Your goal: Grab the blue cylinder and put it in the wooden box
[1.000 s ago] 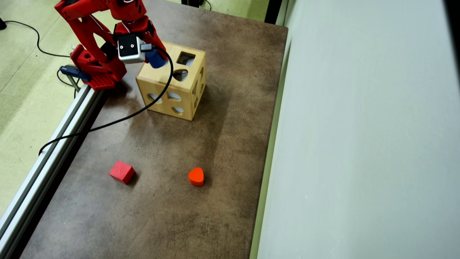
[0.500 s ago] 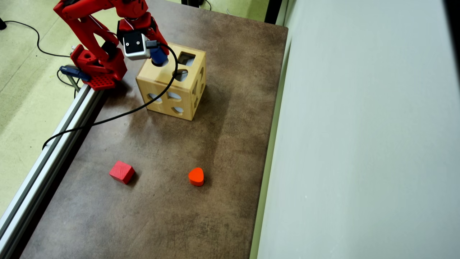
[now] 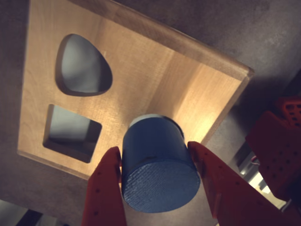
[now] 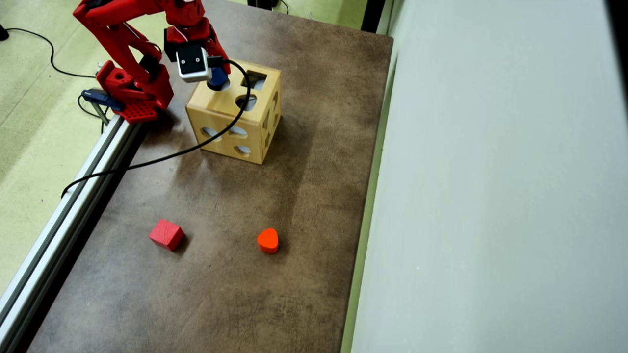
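In the wrist view my gripper (image 3: 153, 148) is shut on the blue cylinder (image 3: 157, 183); a red finger presses on each side. The cylinder stands upright with its far end at the top face of the wooden box (image 3: 141, 70), beside the rounded hole (image 3: 82, 66) and the square hole (image 3: 70, 129). It hides the opening under it, and I cannot tell whether its end has entered. In the overhead view the gripper (image 4: 216, 81) holds the cylinder (image 4: 219, 76) over the far-left part of the box top (image 4: 216, 110).
A red cube (image 4: 167, 234) and an orange-red heart block (image 4: 268, 240) lie on the brown table far from the box. The arm's red base (image 4: 132, 95) sits left of the box, a black cable (image 4: 147, 162) trails across the table, and a metal rail (image 4: 73, 196) runs along the left edge.
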Tool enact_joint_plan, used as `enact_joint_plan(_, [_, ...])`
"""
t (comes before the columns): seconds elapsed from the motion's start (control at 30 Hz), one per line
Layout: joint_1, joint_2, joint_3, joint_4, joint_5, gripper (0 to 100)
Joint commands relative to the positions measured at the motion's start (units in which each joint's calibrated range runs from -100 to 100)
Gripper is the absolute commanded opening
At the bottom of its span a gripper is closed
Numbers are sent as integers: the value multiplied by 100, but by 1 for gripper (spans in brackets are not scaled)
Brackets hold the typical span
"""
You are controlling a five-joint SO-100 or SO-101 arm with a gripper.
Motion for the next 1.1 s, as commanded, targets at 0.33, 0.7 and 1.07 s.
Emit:
enact_joint_plan(0.33, [-287,126,-18,-55,-20,7])
enact_joint_plan(0.7, [-213,380,-18,-55,-20,7])
enact_joint_plan(1.07, [-198,372,600,-63,-15,7])
